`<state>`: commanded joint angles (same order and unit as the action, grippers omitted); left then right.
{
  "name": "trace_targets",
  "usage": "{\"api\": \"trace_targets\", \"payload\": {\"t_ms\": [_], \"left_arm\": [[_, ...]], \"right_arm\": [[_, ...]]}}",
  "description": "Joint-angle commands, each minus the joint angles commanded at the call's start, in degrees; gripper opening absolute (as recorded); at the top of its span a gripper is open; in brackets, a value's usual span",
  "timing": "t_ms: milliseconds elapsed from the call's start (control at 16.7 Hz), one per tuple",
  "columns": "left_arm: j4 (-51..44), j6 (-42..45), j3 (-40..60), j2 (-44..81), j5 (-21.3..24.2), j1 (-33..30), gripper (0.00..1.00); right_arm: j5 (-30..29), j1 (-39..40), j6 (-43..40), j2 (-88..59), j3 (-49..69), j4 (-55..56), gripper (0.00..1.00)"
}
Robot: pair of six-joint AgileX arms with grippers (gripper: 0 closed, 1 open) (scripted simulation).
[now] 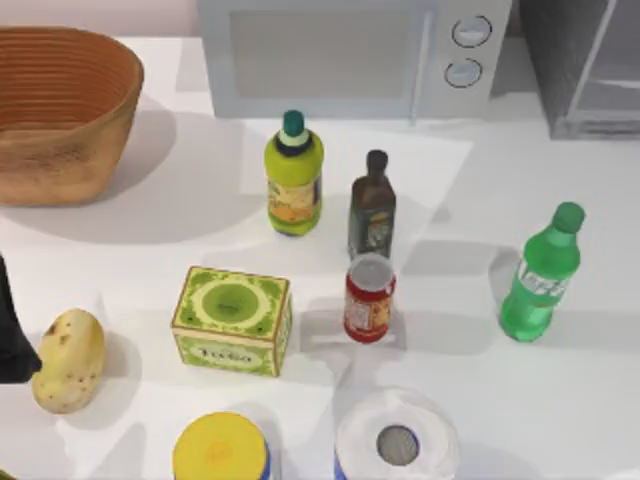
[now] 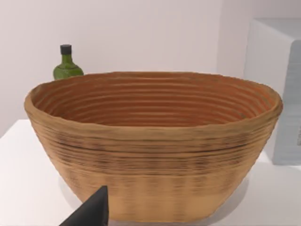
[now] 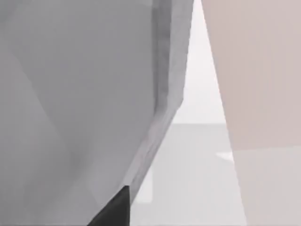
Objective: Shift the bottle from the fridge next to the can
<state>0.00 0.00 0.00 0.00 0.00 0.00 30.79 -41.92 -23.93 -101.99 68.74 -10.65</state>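
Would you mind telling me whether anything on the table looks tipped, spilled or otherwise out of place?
Nothing looks spilled or damaged. The green bottle stands upright on the table's right side, outside the fridge and well apart from the red can, which also stands upright.

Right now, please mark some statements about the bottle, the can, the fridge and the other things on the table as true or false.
1. The bottle stands upright on the table, outside the fridge. True.
2. The bottle touches the can. False: it stands apart, to the can's right.
3. The dark brown bottle stands behind the can. True.
4. The potato lies in the basket. False: it lies on the table.
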Motion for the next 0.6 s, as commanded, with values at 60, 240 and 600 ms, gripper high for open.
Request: {"api": "trace_targets", "payload": {"t_ms": [60,240,600], "left_arm": [[0.0,0.0,0.0,0.0,0.0,0.0,1.0],[0.0,0.0,0.0,0.0,0.0,0.0,1.0],[0.0,0.0,0.0,0.0,0.0,0.0,1.0]], "right_arm": [[-2.42,3.31,2.0,0.99,-0.76,1.36,1.0],[-9.91,16.67,6.63,3.57,-2.59,5.09,1.0],[-27.29,38.04,21.69,6.64,-10.27,10.94,1.0]]}}
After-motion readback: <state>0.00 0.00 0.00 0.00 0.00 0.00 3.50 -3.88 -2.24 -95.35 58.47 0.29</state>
